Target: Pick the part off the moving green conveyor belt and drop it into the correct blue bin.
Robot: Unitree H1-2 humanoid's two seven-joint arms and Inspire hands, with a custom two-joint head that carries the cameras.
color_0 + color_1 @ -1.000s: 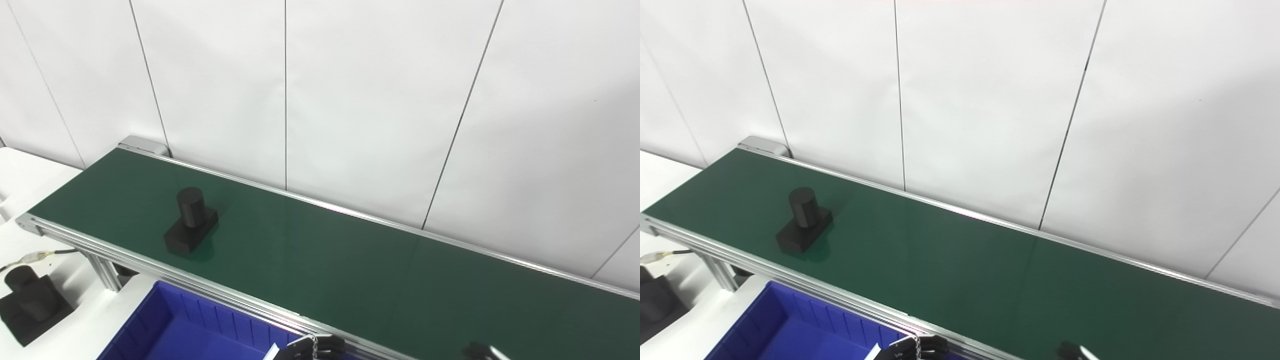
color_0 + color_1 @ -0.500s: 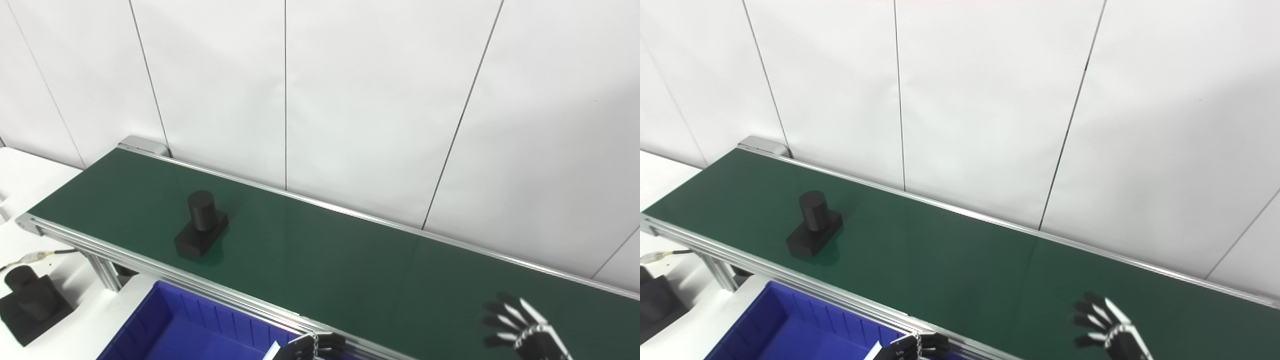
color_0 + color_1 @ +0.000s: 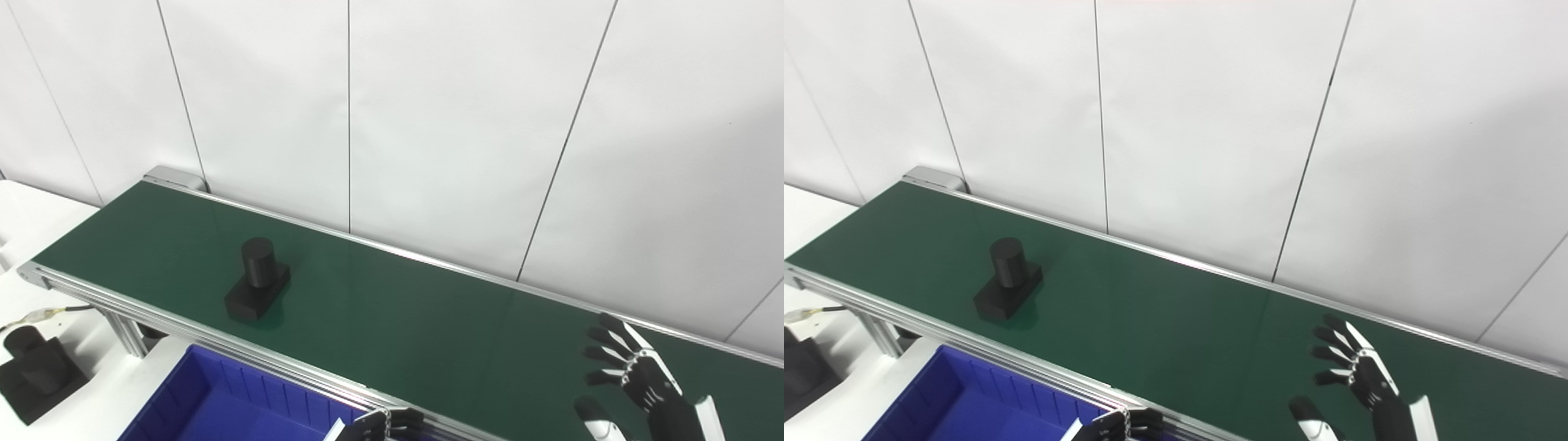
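White panel wall behind, green belt point(image 3: 429, 318) running across. Spare black part point(image 3: 37, 373) sits on the desk point(image 3: 37, 214) far left, the part point(image 3: 257, 280) rides the belt's left stretch, blue bin point(image 3: 233, 404) below it. My left robot hand point(image 3: 383, 425) peeks in at the bottom, can't tell its grip. My right robot hand point(image 3: 637, 383) hovers splayed, empty, over the belt's right end.

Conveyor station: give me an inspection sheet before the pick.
Surface: green conveyor belt, running left to right.
Job's things: black part upright on the belt's left half; blue bin below the near rail.
Clutter: second black part on the white table.
Hands: right hand open over the belt's right end; left hand at the bottom edge, state unclear.
Cables: cable under the belt's left end.
Surroundings: white wall panels.
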